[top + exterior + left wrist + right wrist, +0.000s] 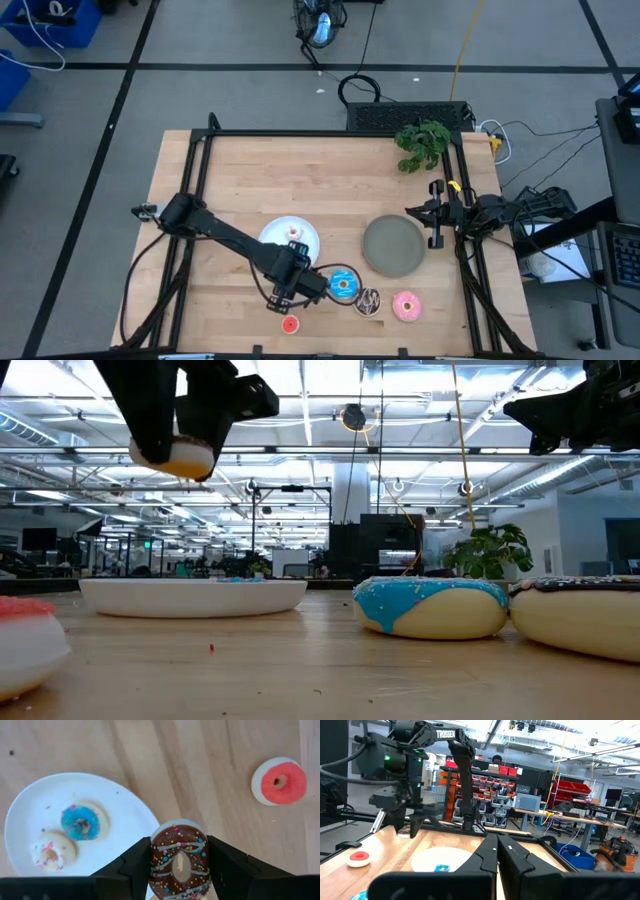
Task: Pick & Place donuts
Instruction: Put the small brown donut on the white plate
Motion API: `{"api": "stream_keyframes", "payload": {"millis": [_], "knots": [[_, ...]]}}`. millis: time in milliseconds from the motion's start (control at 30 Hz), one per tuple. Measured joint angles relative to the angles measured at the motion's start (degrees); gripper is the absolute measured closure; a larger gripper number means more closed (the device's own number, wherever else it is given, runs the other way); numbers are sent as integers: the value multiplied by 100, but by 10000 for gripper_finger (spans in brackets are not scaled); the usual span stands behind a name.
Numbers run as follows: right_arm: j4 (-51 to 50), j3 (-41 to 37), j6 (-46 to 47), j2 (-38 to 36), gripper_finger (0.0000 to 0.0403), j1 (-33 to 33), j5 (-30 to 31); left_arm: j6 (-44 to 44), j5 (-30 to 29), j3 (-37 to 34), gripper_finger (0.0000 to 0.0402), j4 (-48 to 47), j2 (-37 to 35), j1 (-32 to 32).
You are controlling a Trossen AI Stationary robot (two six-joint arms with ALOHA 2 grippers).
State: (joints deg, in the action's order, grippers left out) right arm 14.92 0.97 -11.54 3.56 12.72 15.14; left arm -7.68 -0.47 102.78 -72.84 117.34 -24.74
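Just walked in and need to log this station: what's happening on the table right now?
The left pincer is shut on a small brown donut with sprinkles, held in the air beside the white plate. That plate already holds a small blue donut and a white-pink donut. A small red donut lies on the table, as do the large blue, chocolate and pink donuts. The right pincer waits at the table's right edge, near the grey plate.

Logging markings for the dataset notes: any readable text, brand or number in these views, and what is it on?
"TROSSEN": white letters on the left arm, read in the right wrist view.
Bins and shelves in the room behind: any labels too small to read.
Donuts, plates, table: no text visible.
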Motion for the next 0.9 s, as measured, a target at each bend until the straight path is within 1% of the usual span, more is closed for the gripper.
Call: {"api": "stream_keyframes", "payload": {"millis": [233, 400, 600, 800, 900], "knots": [[-15, -2, -10, 2, 403, -1, 0, -199, -279, 0, 222, -46, -330, 91], [-16, -1, -10, 2, 403, 0, 0, -278, -287, -2, 222, -58, -446, 110], [-16, -1, -9, 2, 403, 0, -1, -393, -269, -47, 222, -452, -677, 129], [-17, -2, -10, 2, 403, 1, -2, -710, -663, -445, 222, -492, -1275, 194], [-20, 0, -10, 2, 403, -1, -2, -816, -821, -812, 222, -251, -1619, 261]]}}
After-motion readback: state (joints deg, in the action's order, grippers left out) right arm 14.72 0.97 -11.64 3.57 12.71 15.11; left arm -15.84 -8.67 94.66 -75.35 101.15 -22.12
